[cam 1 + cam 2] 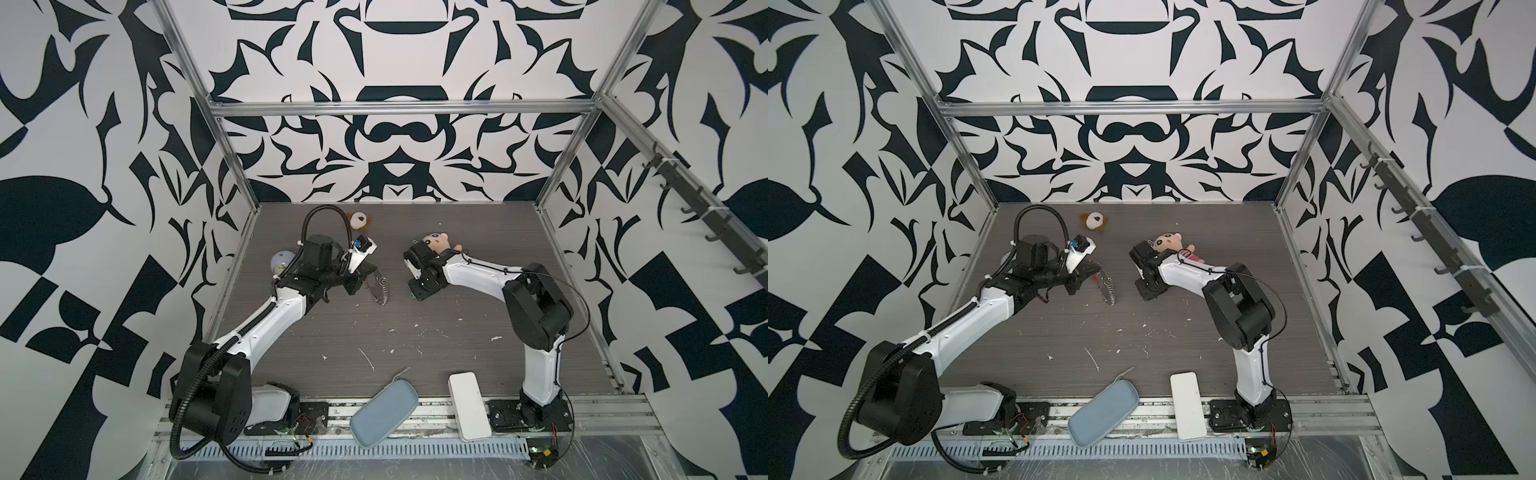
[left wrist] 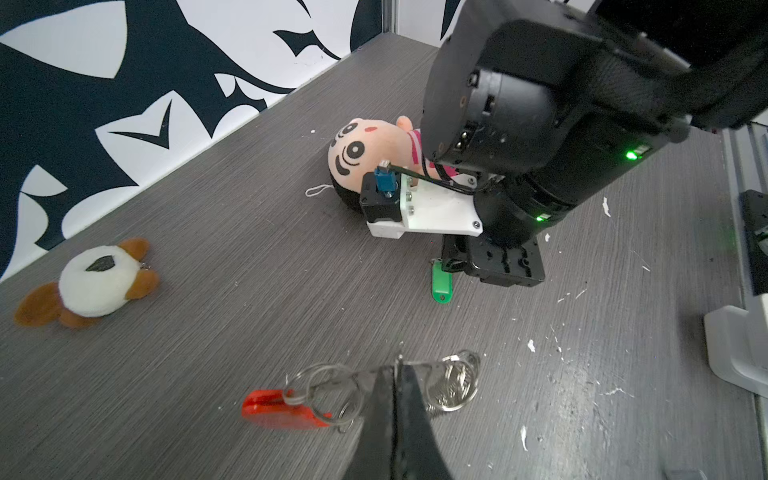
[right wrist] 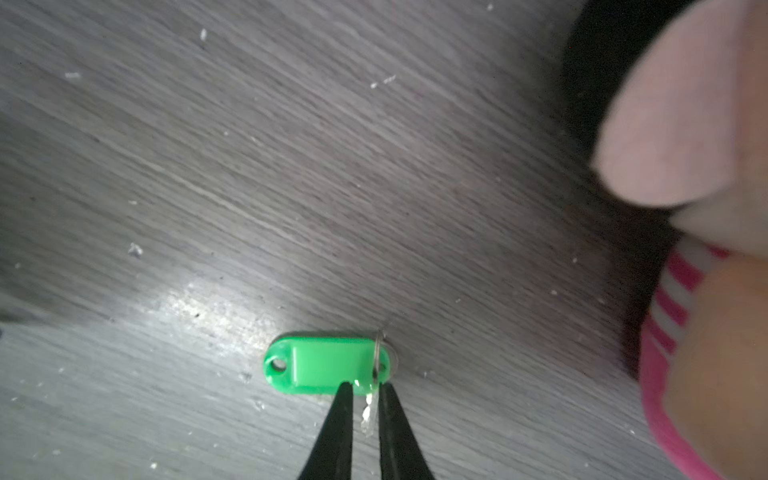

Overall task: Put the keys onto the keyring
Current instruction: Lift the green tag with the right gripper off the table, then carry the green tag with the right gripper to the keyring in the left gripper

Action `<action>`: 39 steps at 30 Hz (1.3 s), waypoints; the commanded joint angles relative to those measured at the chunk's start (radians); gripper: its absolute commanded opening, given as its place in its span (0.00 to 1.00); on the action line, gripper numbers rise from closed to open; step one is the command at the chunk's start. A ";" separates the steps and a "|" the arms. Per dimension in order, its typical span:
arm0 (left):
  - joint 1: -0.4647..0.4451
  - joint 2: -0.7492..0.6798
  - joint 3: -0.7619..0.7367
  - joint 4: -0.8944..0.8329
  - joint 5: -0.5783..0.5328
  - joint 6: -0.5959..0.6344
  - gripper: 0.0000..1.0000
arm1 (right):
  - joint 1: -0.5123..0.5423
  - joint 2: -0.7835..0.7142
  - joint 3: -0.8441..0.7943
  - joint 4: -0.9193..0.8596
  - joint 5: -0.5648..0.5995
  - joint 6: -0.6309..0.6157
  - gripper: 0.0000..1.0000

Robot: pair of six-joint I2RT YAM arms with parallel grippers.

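While left gripper [image 2: 397, 368] is clamped on the keyring [image 2: 455, 384], right gripper [image 3: 365, 388] is narrow, tips straddling the silver ring of the keys [image 3: 324, 365]. Keys lie flat on the table [image 3: 291, 166] near the plush doll [image 2: 361, 143].

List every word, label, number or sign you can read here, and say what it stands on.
None can be read.
The green plastic key tag has a blank face.
The keyring of silver metal rings with a red plastic tag shows no print.
The white flat box and the grey-blue oval tray are plain.
The black-and-white wall pattern is shapes, not letters.
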 commanded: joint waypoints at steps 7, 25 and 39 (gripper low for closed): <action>-0.003 0.004 0.038 -0.018 0.018 0.012 0.00 | -0.010 0.033 0.046 0.015 0.033 -0.020 0.14; -0.003 -0.023 0.027 0.008 0.086 0.013 0.00 | -0.013 -0.270 -0.082 0.065 0.117 0.021 0.00; -0.046 -0.023 0.113 0.087 0.075 -0.170 0.00 | -0.188 -0.648 -0.280 0.397 -0.683 0.153 0.00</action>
